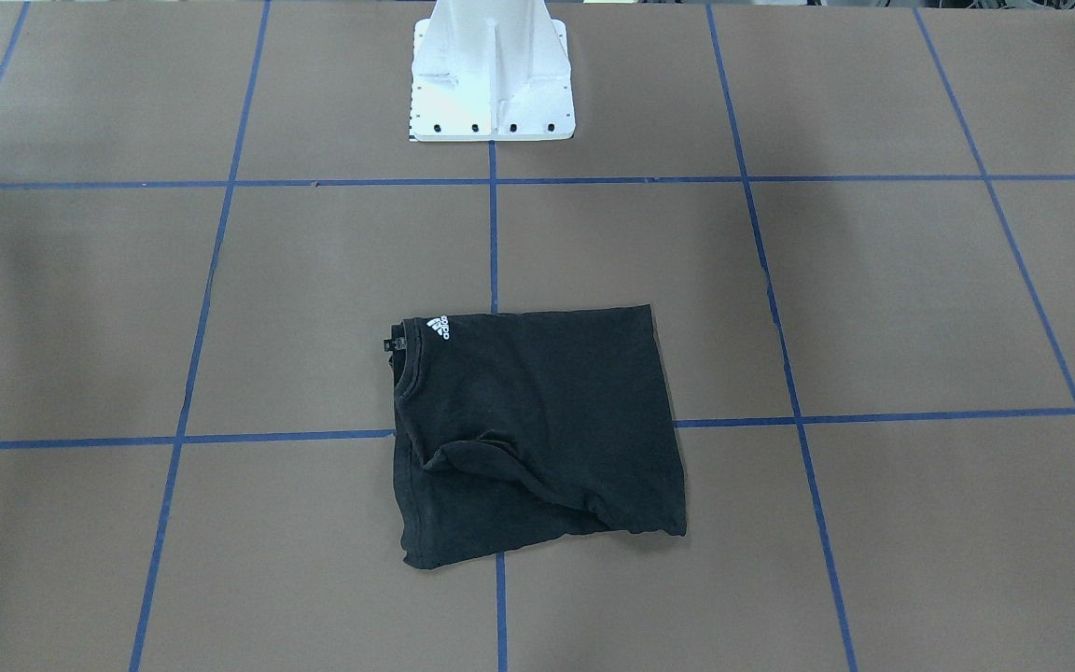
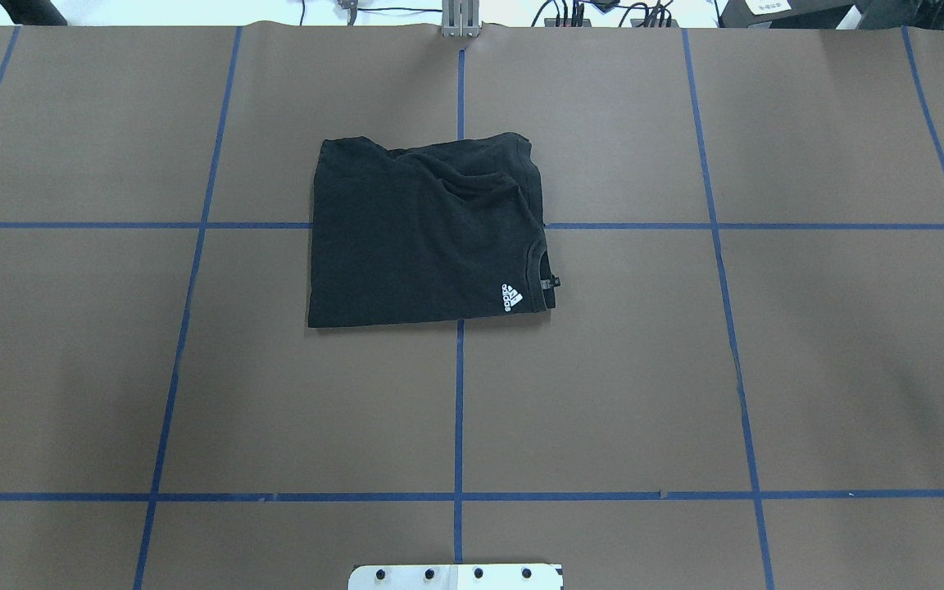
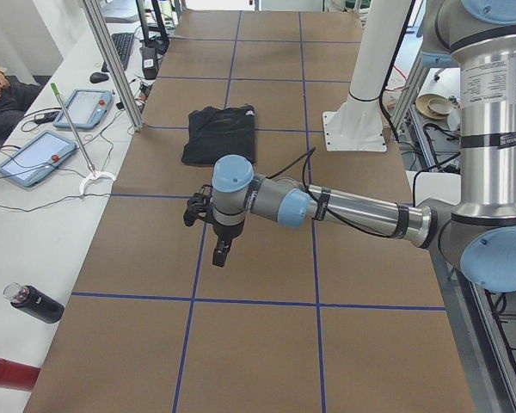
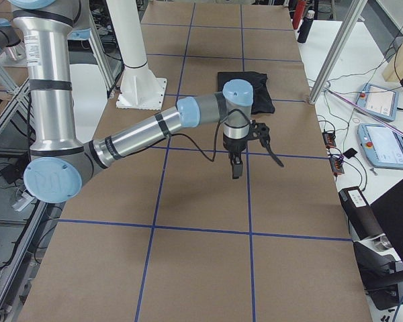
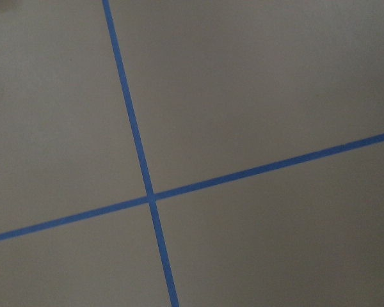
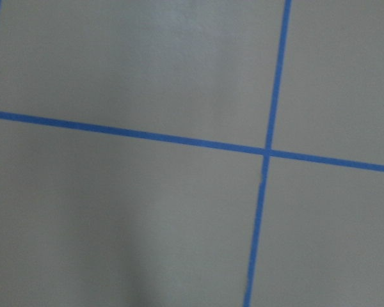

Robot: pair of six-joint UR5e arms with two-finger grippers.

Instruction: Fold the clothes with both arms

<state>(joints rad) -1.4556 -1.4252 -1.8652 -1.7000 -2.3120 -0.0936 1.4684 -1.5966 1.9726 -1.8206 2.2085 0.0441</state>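
Well apart from the T-shirt [image 2: 423, 238], left arm [image 3: 361, 209] and right arm [image 4: 141, 134] hover.

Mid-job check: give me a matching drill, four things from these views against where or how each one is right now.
Things:
1 T-shirt
2 white logo
3 pedestal base
4 left gripper

States:
A beside the collar
B above bare table, away from the shirt
C folded, lying flat
D white, at the robot's side

Pairs: 1-C, 2-A, 3-D, 4-B
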